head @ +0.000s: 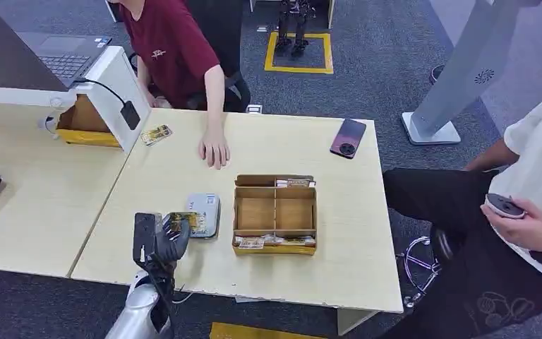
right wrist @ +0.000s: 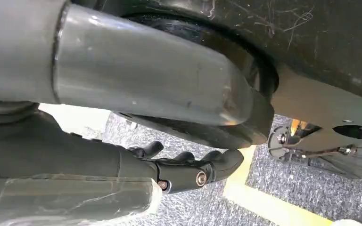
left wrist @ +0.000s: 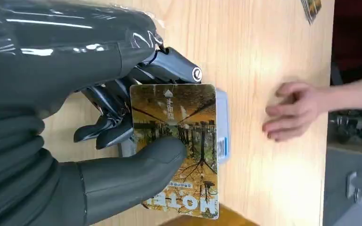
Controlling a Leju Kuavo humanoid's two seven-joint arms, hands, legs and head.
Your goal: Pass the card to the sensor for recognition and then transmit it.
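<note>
Light wood table (head: 183,275), office carpet. Left hand (head: 164,240) pinching card (left wrist: 179,141) right over grey sensor (head: 207,212); scan stage, handover pending. Right hand (right wrist: 188,172) hanging, holding nothing, fingers loosely apart.

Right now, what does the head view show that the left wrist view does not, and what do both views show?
Head view alone: the cardboard divider box with cards in its near compartment, a dark phone near the table's far edge, and a seated person on the right holding a small round device.

Left wrist view alone: the picture printed on the card, a tree scene with HOTEL lettering, and the thumb pressing on it.

Both: the left hand holding the card over the grey sensor, the wooden table, and a person's hand resting flat on it.
</note>
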